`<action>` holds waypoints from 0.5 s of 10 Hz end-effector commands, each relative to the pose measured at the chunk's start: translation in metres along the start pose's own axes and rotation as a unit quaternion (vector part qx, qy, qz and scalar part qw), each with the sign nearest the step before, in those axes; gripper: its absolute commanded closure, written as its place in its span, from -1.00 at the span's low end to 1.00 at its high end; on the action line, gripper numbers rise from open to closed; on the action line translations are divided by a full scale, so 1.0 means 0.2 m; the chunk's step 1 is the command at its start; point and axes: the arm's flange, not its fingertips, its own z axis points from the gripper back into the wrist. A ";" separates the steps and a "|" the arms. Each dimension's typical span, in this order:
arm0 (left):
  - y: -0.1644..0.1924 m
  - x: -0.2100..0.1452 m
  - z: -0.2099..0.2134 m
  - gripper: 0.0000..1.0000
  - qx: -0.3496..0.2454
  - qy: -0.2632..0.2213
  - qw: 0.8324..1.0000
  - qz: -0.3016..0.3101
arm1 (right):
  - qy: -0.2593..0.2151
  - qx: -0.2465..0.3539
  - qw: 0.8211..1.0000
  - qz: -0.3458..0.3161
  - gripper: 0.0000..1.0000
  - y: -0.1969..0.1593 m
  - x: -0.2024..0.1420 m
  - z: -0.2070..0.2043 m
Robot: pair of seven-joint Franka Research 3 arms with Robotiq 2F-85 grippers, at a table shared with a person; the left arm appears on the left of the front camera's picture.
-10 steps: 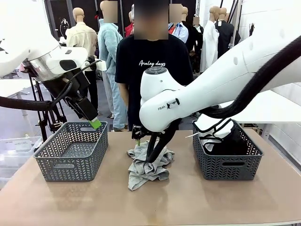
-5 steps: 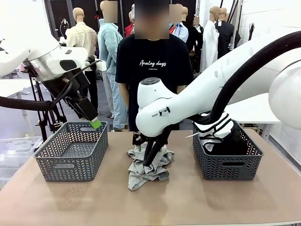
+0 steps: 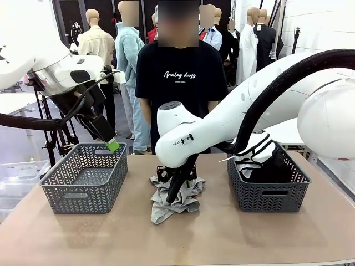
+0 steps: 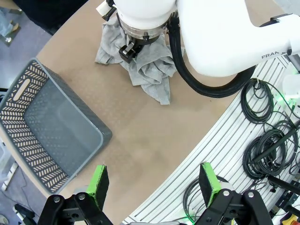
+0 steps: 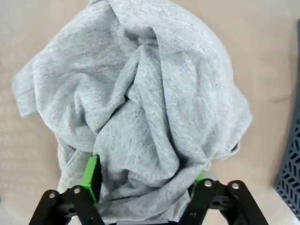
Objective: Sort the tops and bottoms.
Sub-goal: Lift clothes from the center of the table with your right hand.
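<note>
A crumpled grey garment (image 3: 176,200) (image 4: 151,70) (image 5: 150,93) lies on the table's middle. My right gripper (image 3: 171,195) (image 5: 144,182) is pressed down into it, its green pads (image 5: 90,174) wide apart on either side of a bunch of the cloth, so it stands open. In the left wrist view the right gripper (image 4: 130,48) shows from above, on the garment's top. My left gripper (image 3: 112,146) (image 4: 153,185) hangs open and empty above the far rim of the left grey basket (image 3: 83,191) (image 4: 33,140), whose inside looks bare.
The right grey basket (image 3: 269,194) holds black and white clothes (image 3: 254,151). A person in a black T-shirt (image 3: 180,72) stands at the far side. Cables (image 4: 262,126) lie on a rail past the table's near edge. Bare tabletop (image 3: 233,238) spreads in front.
My right arm has sunk lower and shifted slightly left onto the grey garment, and its fingers have begun to draw in. The left arm has not moved.
</note>
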 end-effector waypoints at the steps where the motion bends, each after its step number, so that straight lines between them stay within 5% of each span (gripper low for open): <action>1: 0.00 0.00 0.00 -1.00 0.001 -0.002 1.000 0.000 | 0.002 -0.013 1.000 0.007 0.13 0.00 0.02 0.02; 3: 0.00 0.00 0.00 -1.00 0.001 -0.002 1.000 0.000 | 0.004 -0.011 1.000 0.005 0.91 0.00 0.02 0.02; 5: 0.00 0.00 0.00 -1.00 0.001 -0.002 1.000 0.000 | 0.008 -0.004 1.000 0.001 1.00 -0.01 0.02 0.03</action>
